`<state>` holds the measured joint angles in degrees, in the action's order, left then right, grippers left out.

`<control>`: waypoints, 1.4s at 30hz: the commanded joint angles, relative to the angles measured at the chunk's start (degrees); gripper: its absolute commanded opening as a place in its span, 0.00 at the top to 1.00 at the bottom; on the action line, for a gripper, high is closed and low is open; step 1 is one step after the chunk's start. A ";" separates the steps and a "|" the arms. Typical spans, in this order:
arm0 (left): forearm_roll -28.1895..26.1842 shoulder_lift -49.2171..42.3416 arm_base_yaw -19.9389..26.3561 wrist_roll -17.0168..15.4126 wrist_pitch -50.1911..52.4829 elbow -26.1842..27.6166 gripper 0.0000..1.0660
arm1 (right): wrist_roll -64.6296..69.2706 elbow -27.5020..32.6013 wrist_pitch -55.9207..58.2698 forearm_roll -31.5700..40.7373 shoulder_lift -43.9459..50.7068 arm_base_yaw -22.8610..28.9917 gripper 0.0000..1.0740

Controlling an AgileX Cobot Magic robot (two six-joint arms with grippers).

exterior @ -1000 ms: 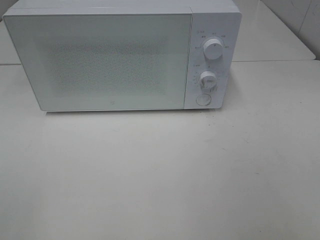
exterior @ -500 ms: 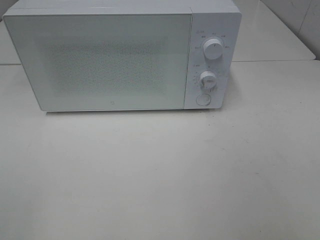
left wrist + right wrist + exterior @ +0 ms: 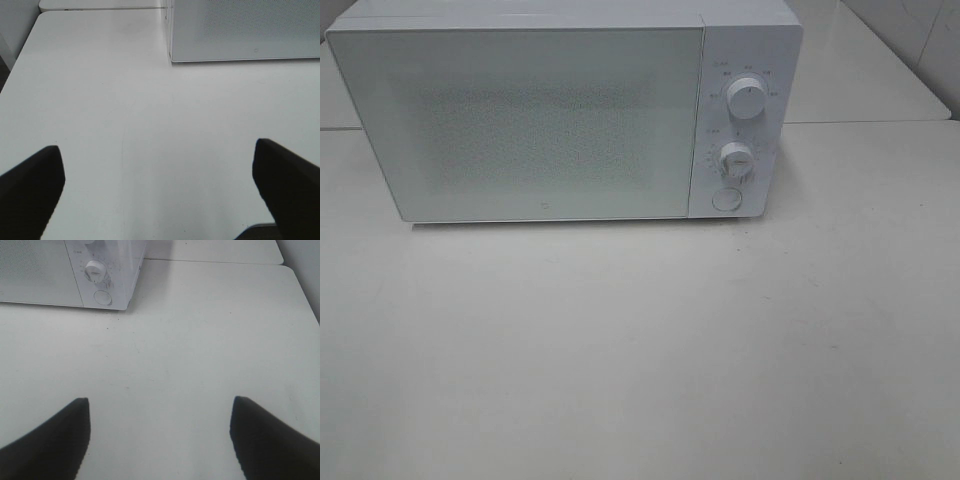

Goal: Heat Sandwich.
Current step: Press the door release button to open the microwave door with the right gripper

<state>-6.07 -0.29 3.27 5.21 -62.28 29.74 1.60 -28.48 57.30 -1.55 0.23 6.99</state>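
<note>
White table [image 3: 640, 350] supporting white microwave [image 3: 565, 110] at rear; door [image 3: 510, 135] shut, frosted panel obscuring interior. Control column right of door: upper knob [image 3: 747, 101], lower knob [image 3: 737, 160], round button [image 3: 726, 199] beneath. Left fingers [image 3: 30, 190]: spread wide over table in front of microwave's left corner, gripping nothing. Right fingers [image 3: 45, 440]: spread wide over table in front of control column, gripping nothing. Sandwich: position undeterminable from any view.
</note>
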 commanded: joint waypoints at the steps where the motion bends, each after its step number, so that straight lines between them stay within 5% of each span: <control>1: -0.06 -0.92 -0.34 -0.11 0.92 -0.06 0.08 | -0.86 -0.06 -0.40 0.11 1.60 -0.34 0.29; 14: -0.06 -0.92 -0.34 -0.11 0.92 -0.06 0.08 | -0.86 -2.01 -13.92 1.55 -4.64 -0.34 0.29; 42: -0.06 -0.92 -0.34 -0.11 0.92 -0.06 0.08 | -0.69 -2.01 -48.82 1.55 -43.77 -0.34 0.30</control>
<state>-6.07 -0.29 3.27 5.21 -62.28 29.74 1.66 -29.85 11.12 0.00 -42.06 6.99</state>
